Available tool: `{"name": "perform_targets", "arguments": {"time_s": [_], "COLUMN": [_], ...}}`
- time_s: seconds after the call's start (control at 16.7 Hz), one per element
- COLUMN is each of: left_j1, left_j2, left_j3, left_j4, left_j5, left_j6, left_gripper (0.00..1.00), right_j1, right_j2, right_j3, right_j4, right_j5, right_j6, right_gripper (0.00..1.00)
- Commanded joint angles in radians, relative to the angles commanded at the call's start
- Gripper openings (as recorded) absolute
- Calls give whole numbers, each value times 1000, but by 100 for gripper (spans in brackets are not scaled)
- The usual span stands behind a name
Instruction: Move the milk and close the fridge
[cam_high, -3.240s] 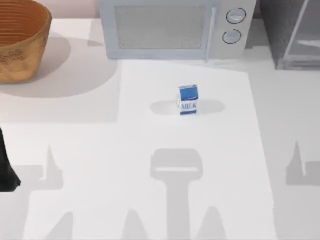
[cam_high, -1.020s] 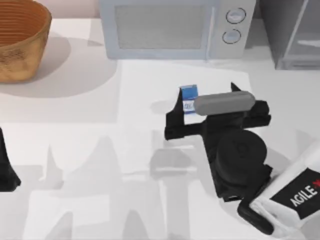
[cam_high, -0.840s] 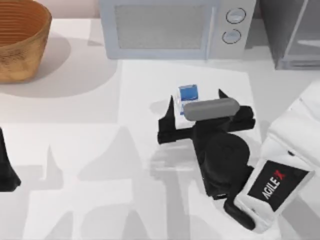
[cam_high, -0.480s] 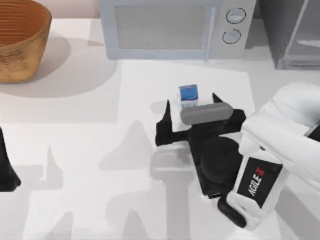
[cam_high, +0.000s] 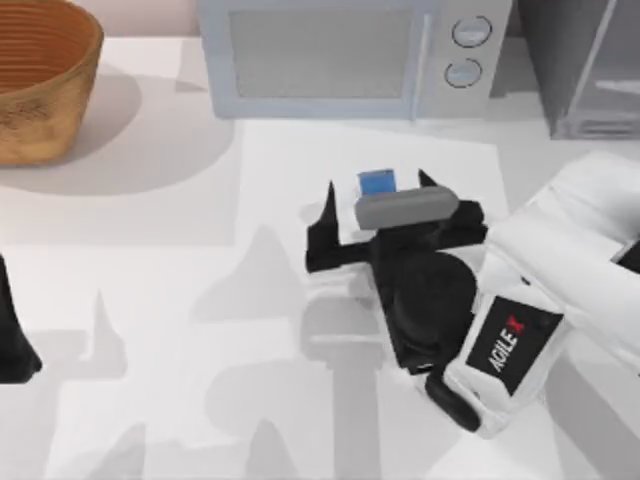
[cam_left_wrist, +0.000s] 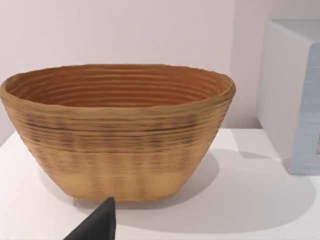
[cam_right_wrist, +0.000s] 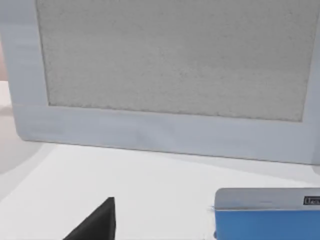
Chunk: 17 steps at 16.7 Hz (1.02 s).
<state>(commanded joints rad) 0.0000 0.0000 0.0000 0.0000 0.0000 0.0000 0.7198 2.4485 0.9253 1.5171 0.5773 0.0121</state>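
Observation:
The milk (cam_high: 376, 182), a small blue and white carton, stands upright on the table in front of the microwave. My right gripper (cam_high: 378, 190) is open, with one black fingertip on each side of the carton and its grey bar just in front. In the right wrist view the carton's blue top (cam_right_wrist: 270, 212) is close, beside one dark finger (cam_right_wrist: 97, 222). The fridge (cam_high: 560, 60), dark grey, stands at the back right with its pale door (cam_high: 610, 60) angled outward. My left arm (cam_high: 12, 340) rests at the table's left edge.
A light grey microwave (cam_high: 340, 55) with two round dials runs along the back, close behind the milk. A woven brown basket (cam_high: 40, 80) sits at the back left, large in the left wrist view (cam_left_wrist: 117, 130).
My right arm came in from the right and slid left and toward the back, bringing its open fingers to either side of the milk. The carton has stayed put.

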Motion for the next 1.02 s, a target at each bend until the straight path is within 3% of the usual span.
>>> {"name": "perform_targets", "arguments": {"time_s": [0.42,1.02], "left_j1": [0,0], "left_j2": [0,0], "left_j3": [0,0], "left_j4": [0,0], "left_j5": [0,0], "left_j6": [0,0], "left_gripper": [100,100], "right_j1": [-30,-30], "right_j2": [20,20], "right_j3": [74,74], "right_j4": [-54,-54], "right_j5": [-30,-30], "right_j6": [-1,-1], "right_gripper": [100,25]}}
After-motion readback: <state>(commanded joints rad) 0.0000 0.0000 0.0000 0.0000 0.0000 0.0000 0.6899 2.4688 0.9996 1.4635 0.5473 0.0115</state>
